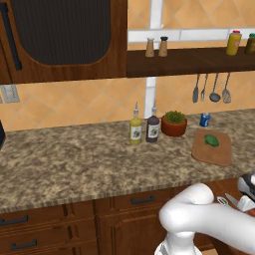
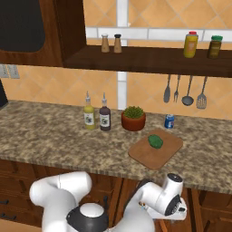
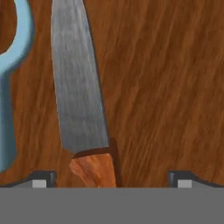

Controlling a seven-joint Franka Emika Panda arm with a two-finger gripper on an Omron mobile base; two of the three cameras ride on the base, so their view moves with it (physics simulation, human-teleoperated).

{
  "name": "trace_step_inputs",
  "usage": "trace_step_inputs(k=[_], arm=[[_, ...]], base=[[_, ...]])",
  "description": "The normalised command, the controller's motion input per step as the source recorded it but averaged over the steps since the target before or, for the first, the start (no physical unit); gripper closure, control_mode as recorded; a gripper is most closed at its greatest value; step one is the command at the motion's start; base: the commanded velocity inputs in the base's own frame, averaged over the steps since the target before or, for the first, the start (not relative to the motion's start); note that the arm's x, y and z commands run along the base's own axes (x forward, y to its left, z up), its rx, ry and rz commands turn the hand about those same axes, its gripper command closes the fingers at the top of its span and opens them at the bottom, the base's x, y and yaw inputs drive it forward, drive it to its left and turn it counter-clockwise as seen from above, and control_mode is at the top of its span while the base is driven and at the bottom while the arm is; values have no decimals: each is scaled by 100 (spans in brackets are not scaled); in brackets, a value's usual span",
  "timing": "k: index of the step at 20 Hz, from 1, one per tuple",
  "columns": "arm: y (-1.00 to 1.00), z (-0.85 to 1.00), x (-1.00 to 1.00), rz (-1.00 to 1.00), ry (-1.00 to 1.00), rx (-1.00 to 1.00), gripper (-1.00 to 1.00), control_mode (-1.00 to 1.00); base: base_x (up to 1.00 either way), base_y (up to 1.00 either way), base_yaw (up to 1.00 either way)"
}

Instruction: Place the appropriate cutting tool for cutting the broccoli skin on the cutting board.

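Observation:
The reddish-brown cutting board [image 1: 220, 151] [image 2: 159, 157] lies on the granite counter at the right. On it sits the small green broccoli [image 1: 211, 140] [image 2: 155, 141]. My hand [image 2: 169, 200] is low, below the counter's front edge and in front of the board. In the hand view, a knife with a steel blade [image 3: 76, 83] and a wooden handle [image 3: 95, 169] lies on a brown wooden surface. My gripper [image 3: 113, 180] is open, with its tips on either side of the handle and apart from it. A light-blue looped tool [image 3: 12, 65] lies left of the blade.
Behind the board stand a potted plant [image 1: 174, 123], a small blue can [image 1: 204, 119], a yellow bottle [image 1: 135, 127] and a dark bottle [image 1: 153, 127]. Utensils [image 1: 214, 89] hang on the wall under a shelf with shakers and jars. Wooden drawers [image 1: 50, 229] run below the counter.

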Motion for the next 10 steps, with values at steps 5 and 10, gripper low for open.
trace_step_inputs(k=[5,10], arm=[[8,-66,-24,11,-1,-2,-100,-100],[36,-54,-64,8,-2,-3,100,-100]], base=[[0,0,0],[0,0,0]])
